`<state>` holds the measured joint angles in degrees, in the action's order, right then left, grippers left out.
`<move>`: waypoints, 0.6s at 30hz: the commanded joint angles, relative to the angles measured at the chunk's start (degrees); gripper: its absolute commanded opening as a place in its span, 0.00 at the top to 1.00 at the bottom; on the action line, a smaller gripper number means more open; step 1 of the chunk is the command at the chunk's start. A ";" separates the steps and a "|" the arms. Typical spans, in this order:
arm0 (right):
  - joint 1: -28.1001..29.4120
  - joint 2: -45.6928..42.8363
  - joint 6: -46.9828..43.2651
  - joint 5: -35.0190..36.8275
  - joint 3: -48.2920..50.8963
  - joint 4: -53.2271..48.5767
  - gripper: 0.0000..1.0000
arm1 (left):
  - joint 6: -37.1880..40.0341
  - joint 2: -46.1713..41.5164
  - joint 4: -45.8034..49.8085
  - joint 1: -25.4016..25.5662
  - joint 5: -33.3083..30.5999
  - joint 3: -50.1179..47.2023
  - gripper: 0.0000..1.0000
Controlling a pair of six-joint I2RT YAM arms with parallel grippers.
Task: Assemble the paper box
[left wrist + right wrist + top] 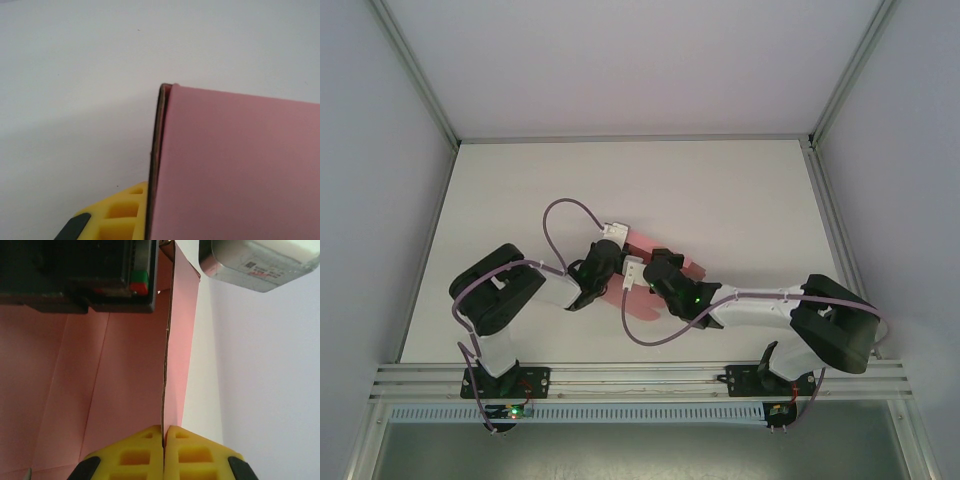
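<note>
The paper box (646, 245) is a pink card sheet lying mid-table, partly hidden under both wrists. My left gripper (610, 268) reaches it from the left and my right gripper (658, 275) from the right. In the left wrist view an upright pink panel (235, 165) shows its broad face, and my left gripper (152, 197) is shut on it. One yellow finger (120, 210) presses its left face; the other finger is hidden behind the card. In the right wrist view my right gripper (163, 434) is shut on the thin edge of a raised flap (180, 340), with flat creased card (75, 390) to its left.
The white table (720, 190) spreads around the sheet inside grey walls with metal rails (620, 375) at the near edge. In the right wrist view the left arm's black body (75, 270) and a grey camera housing (260, 262) hang close above the flap.
</note>
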<state>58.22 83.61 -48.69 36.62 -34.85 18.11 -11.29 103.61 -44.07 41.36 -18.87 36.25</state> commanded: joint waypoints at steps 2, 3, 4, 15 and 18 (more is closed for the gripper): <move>0.43 1.11 3.34 -6.34 0.88 -13.42 1.00 | -5.52 3.05 11.49 -2.35 -18.81 1.88 1.00; 0.34 1.24 3.72 -6.65 0.69 -13.72 1.00 | -6.08 3.24 12.96 -2.31 -19.82 2.52 1.00; 0.22 1.31 4.20 -6.69 0.60 -13.93 1.00 | -7.25 3.18 13.66 -2.16 -21.10 2.66 1.00; -0.99 1.59 5.60 -8.23 -0.54 -16.22 1.00 | -14.29 4.96 25.78 -1.21 -27.79 8.40 0.96; -1.11 1.59 5.79 -8.58 -0.84 -16.91 1.00 | -15.02 5.51 29.14 -0.85 -30.78 9.96 0.99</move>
<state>54.65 83.74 -43.13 34.02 -36.05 15.14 -19.75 104.53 -30.09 42.37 -22.59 44.42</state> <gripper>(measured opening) 0.047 0.084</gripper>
